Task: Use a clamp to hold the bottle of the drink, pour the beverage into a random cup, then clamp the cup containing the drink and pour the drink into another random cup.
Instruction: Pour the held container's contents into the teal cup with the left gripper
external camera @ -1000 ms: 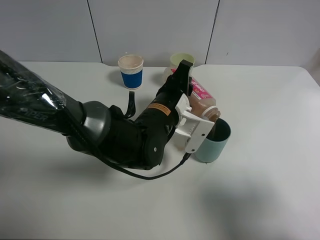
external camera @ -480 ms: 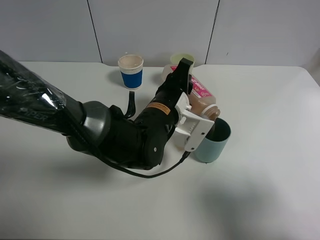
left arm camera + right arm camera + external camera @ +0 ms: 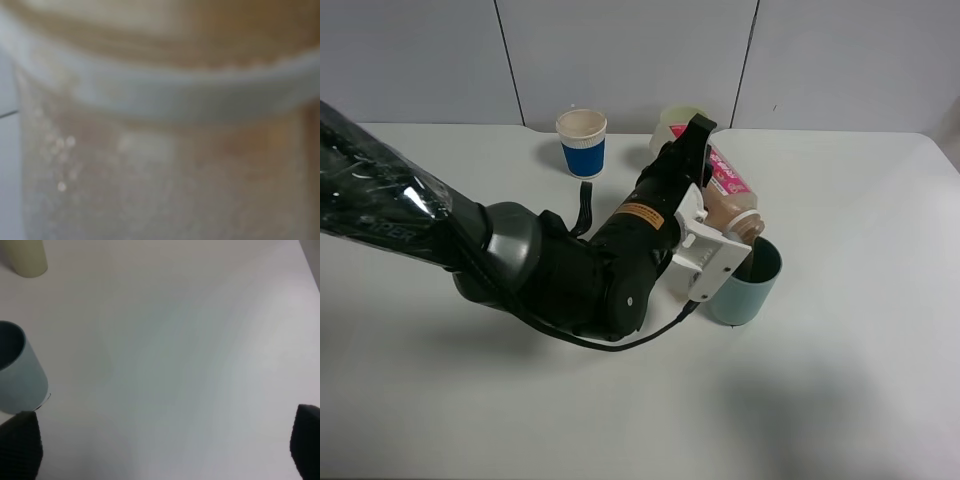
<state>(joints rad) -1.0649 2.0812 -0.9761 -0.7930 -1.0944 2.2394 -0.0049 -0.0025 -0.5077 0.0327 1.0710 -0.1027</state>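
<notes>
So the left gripper (image 3: 718, 248), the black clamp on the big black arm, was shut tight on the drink bottle (image 3: 728, 190). The bottle was tipped over hard, its mouth pointing down right above the rim of the teal-green cup (image 3: 745, 290). You could see the brown beverage (image 3: 725, 213) pooled up toward the neck, but I honestly couldn't tell if any was running out, since the inside of the cup just looked dark. The left wrist cam was no help, just a blurry close-up of the bottle wall (image 3: 160, 175).

The pale yellow-green tumbler (image 3: 675, 118) sat behind the arm near the back edge of the white table (image 3: 860, 380), half hidden. The blue-banded paper cup (image 3: 582, 143) stood further to the left, well apart from the teal one.

The right gripper (image 3: 165, 450) was spread wide with nothing in it, its dark fingers (image 3: 20, 445) showing at the corners of its own view, hanging over bare table with the teal cup off to one side.
</notes>
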